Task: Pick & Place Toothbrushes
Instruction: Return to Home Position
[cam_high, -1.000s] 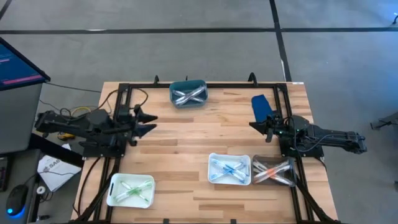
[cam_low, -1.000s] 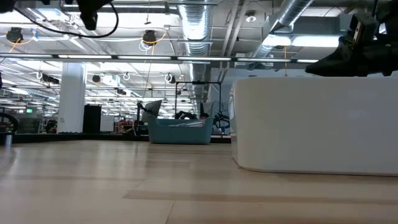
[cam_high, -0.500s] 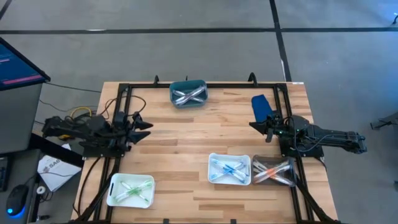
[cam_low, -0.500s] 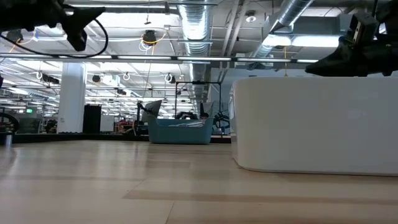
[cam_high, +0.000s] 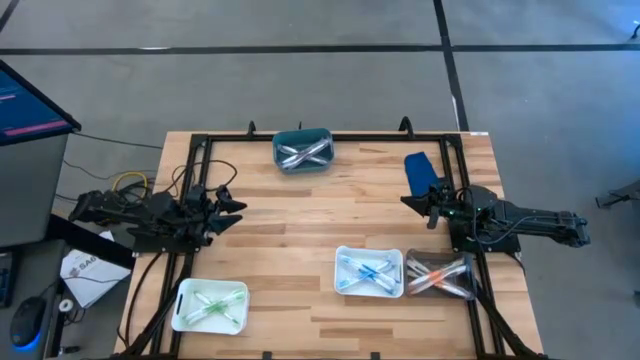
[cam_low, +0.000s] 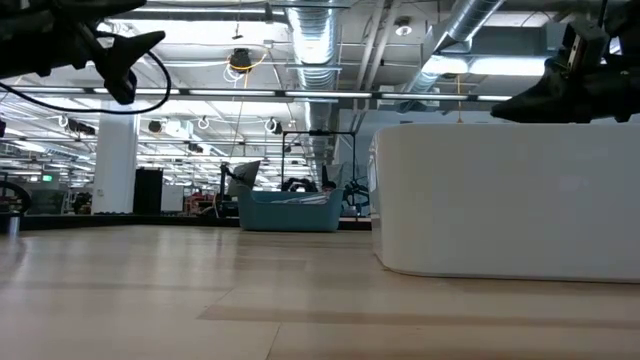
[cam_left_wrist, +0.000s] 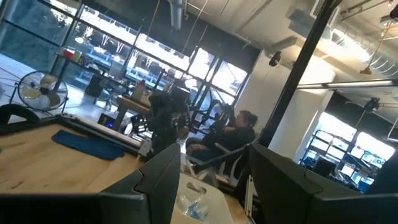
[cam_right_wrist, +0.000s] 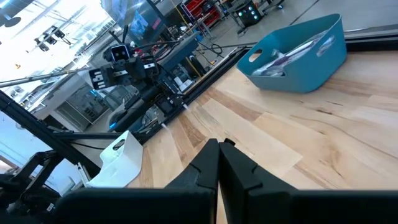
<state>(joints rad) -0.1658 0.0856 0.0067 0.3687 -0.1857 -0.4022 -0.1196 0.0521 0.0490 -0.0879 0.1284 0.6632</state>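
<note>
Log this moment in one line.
left gripper open, at left side | right gripper shut, at right side | thin plastic toothbrushes in four rectangular bins

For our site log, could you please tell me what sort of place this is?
Likely a large industrial robotics lab: exposed ceiling ducts, a bare concrete floor, and more desks beyond the wooden table.

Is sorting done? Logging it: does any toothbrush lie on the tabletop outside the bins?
No; the high view shows toothbrushes only inside the four bins, none on the bare table.
</note>
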